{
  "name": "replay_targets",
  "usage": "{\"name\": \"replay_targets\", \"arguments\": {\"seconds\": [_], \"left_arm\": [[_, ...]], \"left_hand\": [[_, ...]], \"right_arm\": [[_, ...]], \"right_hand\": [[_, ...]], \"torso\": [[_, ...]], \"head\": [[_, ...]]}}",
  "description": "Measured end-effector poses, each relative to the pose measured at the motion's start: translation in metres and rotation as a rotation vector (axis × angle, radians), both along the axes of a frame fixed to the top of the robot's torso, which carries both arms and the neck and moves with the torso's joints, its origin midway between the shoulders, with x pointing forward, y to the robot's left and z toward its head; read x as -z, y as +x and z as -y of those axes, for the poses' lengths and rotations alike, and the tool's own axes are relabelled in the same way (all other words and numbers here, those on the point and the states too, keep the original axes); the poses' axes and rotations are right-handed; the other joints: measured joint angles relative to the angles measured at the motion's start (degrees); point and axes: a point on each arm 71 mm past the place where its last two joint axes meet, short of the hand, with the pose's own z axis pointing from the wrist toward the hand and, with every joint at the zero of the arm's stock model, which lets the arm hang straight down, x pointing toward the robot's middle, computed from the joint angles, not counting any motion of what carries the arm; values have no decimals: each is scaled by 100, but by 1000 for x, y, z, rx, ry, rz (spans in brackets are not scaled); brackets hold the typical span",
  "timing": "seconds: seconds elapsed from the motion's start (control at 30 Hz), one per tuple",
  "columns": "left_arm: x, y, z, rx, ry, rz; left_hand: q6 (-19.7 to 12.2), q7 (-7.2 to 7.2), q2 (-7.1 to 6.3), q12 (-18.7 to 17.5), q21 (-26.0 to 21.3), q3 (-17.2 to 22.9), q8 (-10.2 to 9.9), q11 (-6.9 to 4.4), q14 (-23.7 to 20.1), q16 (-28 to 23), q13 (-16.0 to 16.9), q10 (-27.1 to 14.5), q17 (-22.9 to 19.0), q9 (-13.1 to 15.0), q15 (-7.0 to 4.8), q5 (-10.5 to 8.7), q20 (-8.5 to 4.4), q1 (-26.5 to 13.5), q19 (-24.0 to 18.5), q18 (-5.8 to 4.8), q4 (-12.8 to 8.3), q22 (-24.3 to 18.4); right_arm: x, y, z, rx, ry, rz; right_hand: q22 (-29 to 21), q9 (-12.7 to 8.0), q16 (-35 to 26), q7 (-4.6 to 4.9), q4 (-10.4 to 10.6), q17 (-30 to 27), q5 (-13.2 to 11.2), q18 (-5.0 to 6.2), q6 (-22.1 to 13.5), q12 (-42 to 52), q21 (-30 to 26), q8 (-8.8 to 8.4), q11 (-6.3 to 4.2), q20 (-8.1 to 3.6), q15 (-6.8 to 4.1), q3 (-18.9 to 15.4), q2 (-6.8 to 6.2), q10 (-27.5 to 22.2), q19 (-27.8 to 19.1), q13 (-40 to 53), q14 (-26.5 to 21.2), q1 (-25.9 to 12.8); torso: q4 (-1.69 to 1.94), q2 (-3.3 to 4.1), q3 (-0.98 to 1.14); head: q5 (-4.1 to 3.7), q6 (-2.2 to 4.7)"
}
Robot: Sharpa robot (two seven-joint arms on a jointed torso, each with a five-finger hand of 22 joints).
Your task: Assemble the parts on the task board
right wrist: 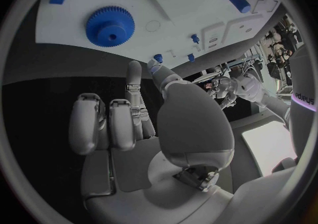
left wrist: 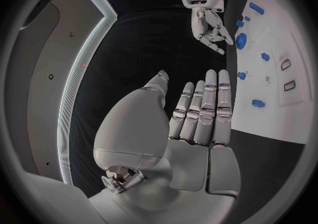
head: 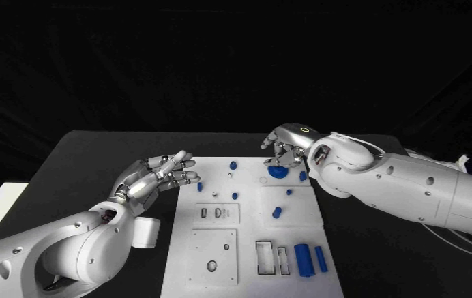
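Gear (head: 278,172), upper centre of frame: rigid, light; grasp at toothed rim. Right hand (head: 286,146) above, empty; left hand (head: 165,174) released.

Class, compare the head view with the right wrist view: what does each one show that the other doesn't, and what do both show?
Head view alone: two long blue bars beside rectangular slots at the near end of the task board. Right wrist view alone: the teeth of the blue gear and the palm of the right hand. Both: board, gear, and the open left hand.
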Motion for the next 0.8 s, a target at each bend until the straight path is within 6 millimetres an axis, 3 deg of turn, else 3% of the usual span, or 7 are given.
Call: {"name": "replay_targets", "arguments": {"seconds": [0.1,0.33,0.57,0.8], "left_arm": [[0,0,0,1,-1,0],[0,0,0,1,-1,1],[0,0,0,2,-2,1],[0,0,0,2,-2,1]], "left_hand": [[0,0,0,0,0,0,0,0,0,0,0,0,0,0,0,0,0,0,0,0,0,0],[0,0,0,0,0,0,0,0,0,0,0,0,-1,0,0,0,0,0,0,0,0,0],[0,0,0,0,0,0,0,0,0,0,0,0,-1,1,0,0,0,0,0,0,0,1],[0,0,0,0,0,0,0,0,0,0,0,0,-2,1,0,0,0,0,0,0,0,1]], "right_arm": [[1,-1,16,51,26,-44],[6,-1,29,105,21,-108],[13,1,31,124,0,-143],[20,1,28,123,-17,-172]], "right_hand": [[214,10,150,42,350,277,158,-86,-71,1704,116,54,30,39,0,-577,60,-130,66,1867,0,71],[492,10,359,73,912,697,220,-86,-143,3434,254,184,81,79,0,-1185,121,-182,126,3832,0,462],[557,15,408,74,1074,700,252,-86,-145,3838,303,232,128,99,0,-1258,147,-132,146,4305,0,584],[671,21,473,74,1154,700,252,-86,-145,4436,347,316,108,99,1,-1290,197,113,187,4928,0,641]], "torso": [[-21,0,4],[-32,1,7],[-30,6,4],[-30,8,-1]], "head": [[-8,8],[-23,5],[-25,-8],[-25,-34]]}}
